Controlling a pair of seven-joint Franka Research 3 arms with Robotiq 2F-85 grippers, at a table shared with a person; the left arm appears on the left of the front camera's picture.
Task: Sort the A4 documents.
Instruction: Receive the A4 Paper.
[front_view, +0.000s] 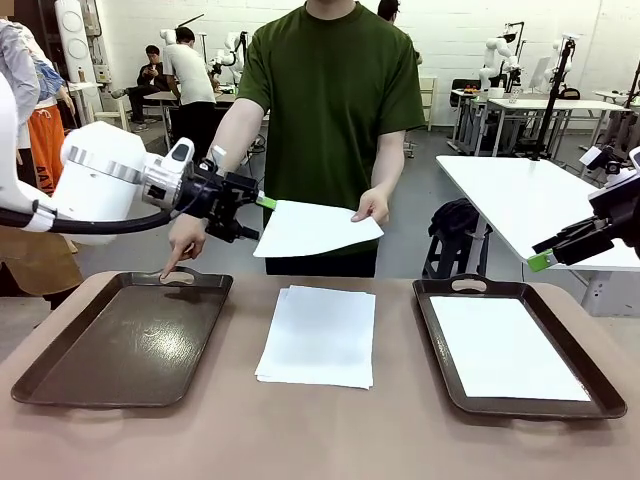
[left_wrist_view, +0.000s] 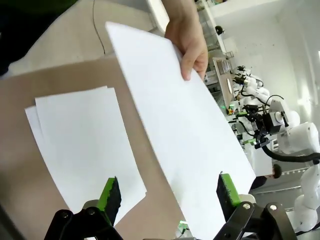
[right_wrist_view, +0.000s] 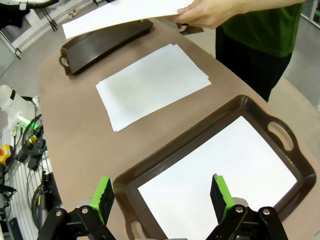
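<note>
A person across the table holds one white A4 sheet (front_view: 315, 228) out in the air by its right edge. My left gripper (front_view: 262, 215) is open at that sheet's left edge. In the left wrist view the sheet (left_wrist_view: 190, 125) runs between the green pads (left_wrist_view: 111, 192) without being clamped. A stack of A4 sheets (front_view: 318, 335) lies on the table's middle. Another sheet (front_view: 505, 347) lies in the right dark brown tray (front_view: 440, 350). My right gripper (front_view: 540, 262) hovers open above that tray (right_wrist_view: 165, 150), with nothing between its fingers (right_wrist_view: 104, 192).
The left dark brown tray (front_view: 120, 340) holds nothing, and the person's other hand (front_view: 178, 255) points a finger at its far handle. A white table (front_view: 530, 195) stands behind at the right. Bare brown tabletop (front_view: 320, 440) runs along the front.
</note>
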